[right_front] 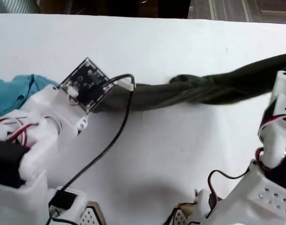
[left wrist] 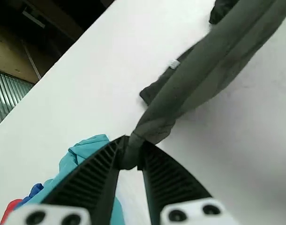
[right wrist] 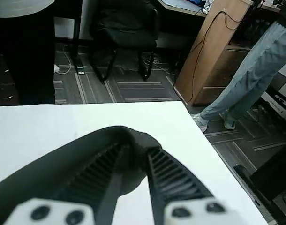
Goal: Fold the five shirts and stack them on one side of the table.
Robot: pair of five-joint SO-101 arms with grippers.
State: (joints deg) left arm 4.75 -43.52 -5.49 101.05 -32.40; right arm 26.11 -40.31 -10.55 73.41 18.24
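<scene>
Tension is doing the work right now: you are holding the dark shirt (right_front: 190,91) stretched like a rope across the white table (right_front: 147,159), between both arms. Your left gripper (left wrist: 130,157) is pinching one twisted end of it, fingers closed tight on the cloth, just beside the teal shirt (right_front: 14,93) lying crumpled at the table's left edge. Your right gripper (right wrist: 133,164) is biting the other end, its fingers closed on a dark fold near the table's right edge.

To do this step well, I judge you are needing a flat spread, not a cord. Try easing the pull, letting the middle settle on the table, then regripping at corners so the cloth is opening out. Pulling harder is risking a slip from either pinch.

Which parts you are gripping is hard to say, because the bunching is hiding collar, sleeves and hem. In the high view the left wrist camera (right_front: 86,84) is covering one pinch, and the right arm (right_front: 279,126) and frame edge are cutting off the other end. The red and blue scrap (left wrist: 33,191) beside the teal cloth is too cropped to identify.
</scene>
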